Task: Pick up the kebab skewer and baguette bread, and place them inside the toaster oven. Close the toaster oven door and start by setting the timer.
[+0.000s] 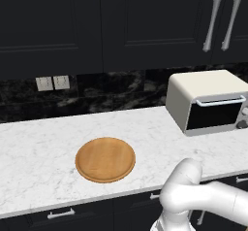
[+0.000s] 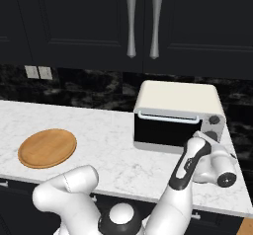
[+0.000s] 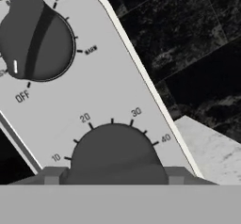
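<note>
The toaster oven [image 2: 178, 113] sits at the back right of the white marble counter [image 1: 43, 142], at about 2 o'clock from the round wooden board [image 1: 105, 159] in the left base view and at about 3 o'clock from it in the right base view; you can see its cream body, rounded top and dark glass front from both base cameras. The toaster oven door [image 2: 165, 130] stands upright and shut, its silver bar handle [image 2: 168, 117] running along the top edge; what lies behind the dark glass you cannot make out.

Your gripper [image 3: 113, 176] is at the oven's control panel on its right end; in the right base view the hand reaches in at about 4 o'clock from the door. In the hand view the two fingertips [image 3: 52, 175] flank the lower grey knob, the timer knob [image 3: 113, 152], one on each side at its base; the numbers 10, 20, 30 and 40 arc over it from 9 to 2 o'clock. The jaws stand partly apart around that knob; whether the pads actually press on it you cannot tell.

Above it, at about 11 o'clock, sits the function knob [image 3: 35, 37], its white mark turned toward 8 o'clock, near OFF.

The wooden board lies flat near the counter's front edge, well apart from the oven.
</note>
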